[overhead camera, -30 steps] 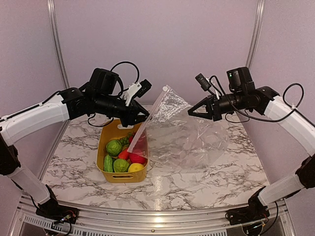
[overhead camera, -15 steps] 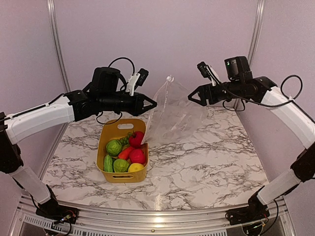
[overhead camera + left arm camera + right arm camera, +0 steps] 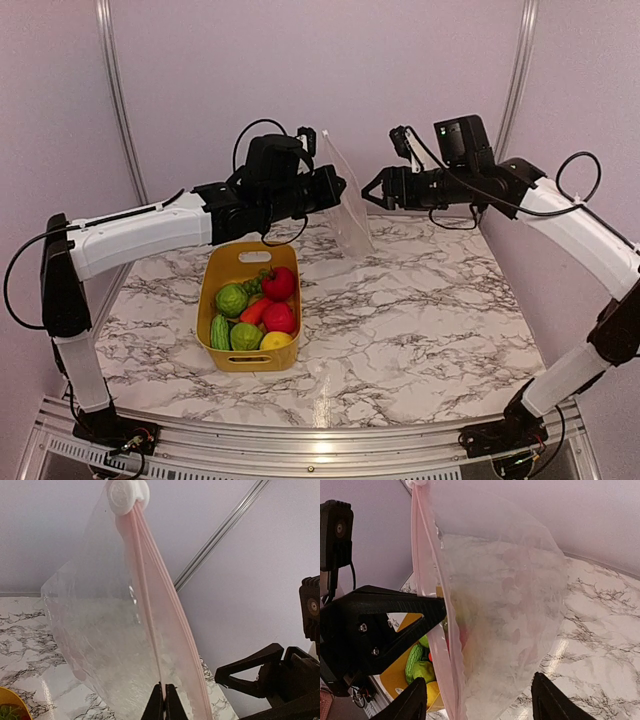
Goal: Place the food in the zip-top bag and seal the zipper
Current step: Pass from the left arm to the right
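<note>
The left end effector [image 3: 163, 701], fingers pressed together on the pink zipper [image 3: 150, 577], holds the clear zip-top bag [image 3: 348, 212] up on edge over the far edge of the marble-patterned counter [image 3: 430, 330], about midway between the left and right edges. A white slider [image 3: 128, 494] caps the upper end of the zipper. The right end effector [image 3: 373, 190] hovers just beside the bag on its right side, fingers spread and gripping nothing; in its wrist view the bag hangs ahead of the gap between them. Whether the bag's lowest part touches the counter cannot be told. All the food in view lies in a yellow bin [image 3: 250, 362] on the left half of the counter, well below the bag: a red tomato [image 3: 278, 283], a pink-red ball [image 3: 279, 318], a yellow lemon [image 3: 275, 341], an orange carrot [image 3: 252, 312] and green rounds [image 3: 231, 300].
</note>
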You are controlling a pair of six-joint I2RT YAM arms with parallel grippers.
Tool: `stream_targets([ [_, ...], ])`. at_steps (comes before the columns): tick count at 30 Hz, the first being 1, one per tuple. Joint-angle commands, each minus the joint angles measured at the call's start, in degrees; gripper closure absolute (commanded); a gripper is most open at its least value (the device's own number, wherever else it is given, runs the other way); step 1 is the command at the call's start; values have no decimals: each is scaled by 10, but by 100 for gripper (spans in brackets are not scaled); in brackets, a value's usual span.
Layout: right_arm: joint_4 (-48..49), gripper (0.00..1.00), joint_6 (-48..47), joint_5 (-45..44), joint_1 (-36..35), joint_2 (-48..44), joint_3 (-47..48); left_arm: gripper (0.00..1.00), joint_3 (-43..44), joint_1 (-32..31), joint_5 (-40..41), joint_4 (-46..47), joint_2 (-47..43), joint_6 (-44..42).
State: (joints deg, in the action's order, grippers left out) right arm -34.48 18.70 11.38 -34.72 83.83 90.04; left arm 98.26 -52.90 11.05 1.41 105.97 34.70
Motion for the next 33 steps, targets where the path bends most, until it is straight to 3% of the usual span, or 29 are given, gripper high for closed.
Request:
stream_targets([
  [1,9,32,19,-26,-26,19,22,100,25,-12,41,-10,17,26],
  [4,5,33,14,-39,-34,30,28,100,25,-15,41,-13,18,28],
  [8,0,41,10,-81,-34,41,36,100,18,-21,35,-13,17,28],
  [17,-2,70,-15,-133,-34,73,66,100,3,-25,16,-30,14,30],
  [24,-7,100,-41,-175,-28,86,74,100,-11,-26,7,-31,8,23],
  [33,-16,100,-40,-236,34,47,61,100,-25,-26,13,-58,-1,25],
])
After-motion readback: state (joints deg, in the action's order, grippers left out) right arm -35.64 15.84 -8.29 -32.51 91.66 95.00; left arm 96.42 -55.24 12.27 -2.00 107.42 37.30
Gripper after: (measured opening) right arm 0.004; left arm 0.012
